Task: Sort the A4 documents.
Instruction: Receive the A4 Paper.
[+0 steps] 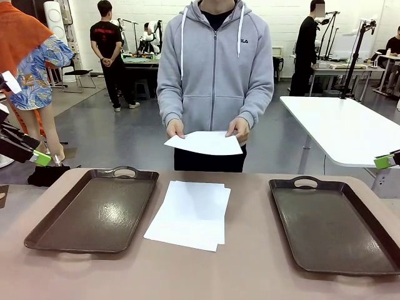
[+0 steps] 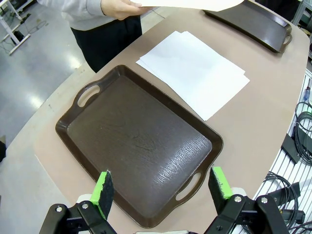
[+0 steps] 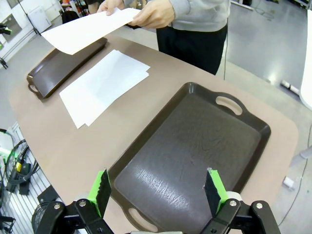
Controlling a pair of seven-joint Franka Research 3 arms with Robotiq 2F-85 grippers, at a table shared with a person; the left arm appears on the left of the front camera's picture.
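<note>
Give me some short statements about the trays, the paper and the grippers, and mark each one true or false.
1. The left tray and the right tray hold no paper. True.
2. The stack of sheets lies inside the left tray. False: it lies on the table, between the trays.
3. The person holds the raised sheet off the table. True.
4. The left gripper is shut on a sheet. False: its fingers are open, holding nothing.
5. The right gripper has open fingers. True.
</note>
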